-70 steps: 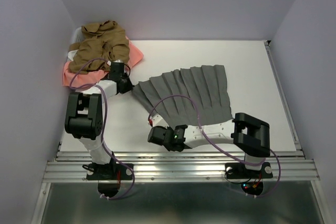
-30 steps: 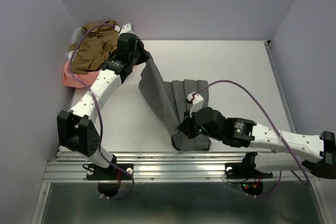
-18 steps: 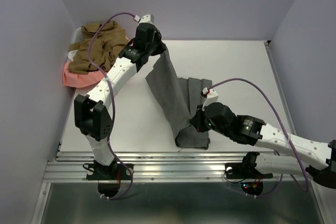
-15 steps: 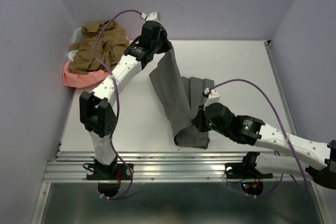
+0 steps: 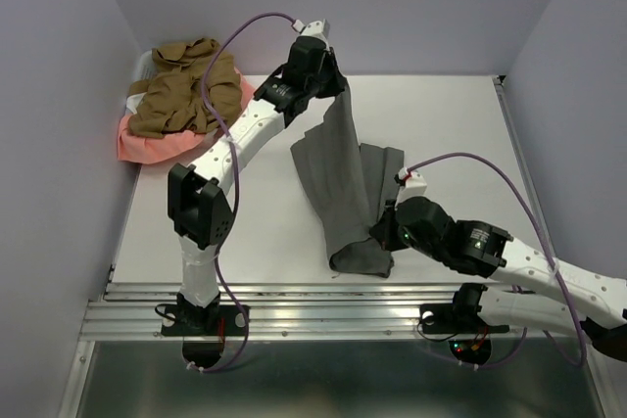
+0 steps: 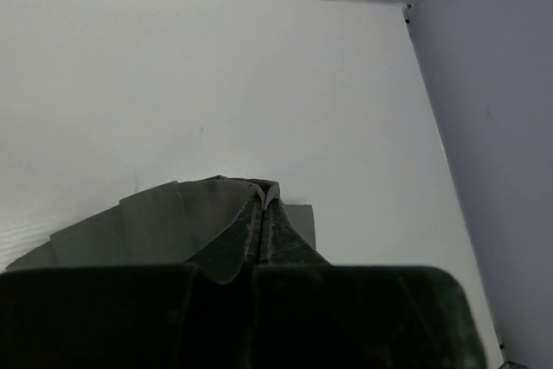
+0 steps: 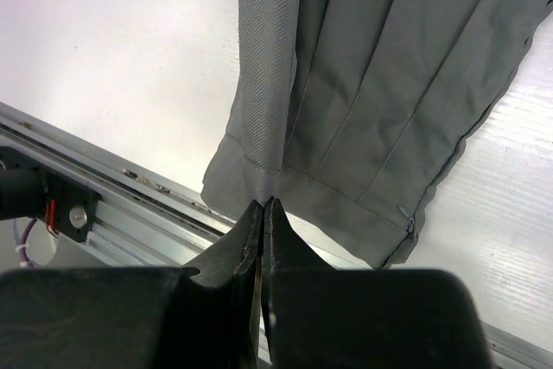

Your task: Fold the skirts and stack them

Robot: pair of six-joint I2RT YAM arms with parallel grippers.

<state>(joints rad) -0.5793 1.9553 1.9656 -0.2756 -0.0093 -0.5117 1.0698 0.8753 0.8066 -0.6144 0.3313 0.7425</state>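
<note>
Pleats run the length of the grey skirt (image 5: 345, 178), hanging as a doubled strip over the middle of the table (image 5: 460, 124). The left gripper (image 5: 336, 85) is clamped tight on its far end, the right gripper (image 7: 263, 206) on its near edge.

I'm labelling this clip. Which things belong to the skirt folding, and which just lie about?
Job: pleated grey cloth skirt, pinched by left gripper and right gripper.
Lying about: tan-brown cloth; salmon-pink cloth beneath it; white table; metal rail at its near edge.
</note>
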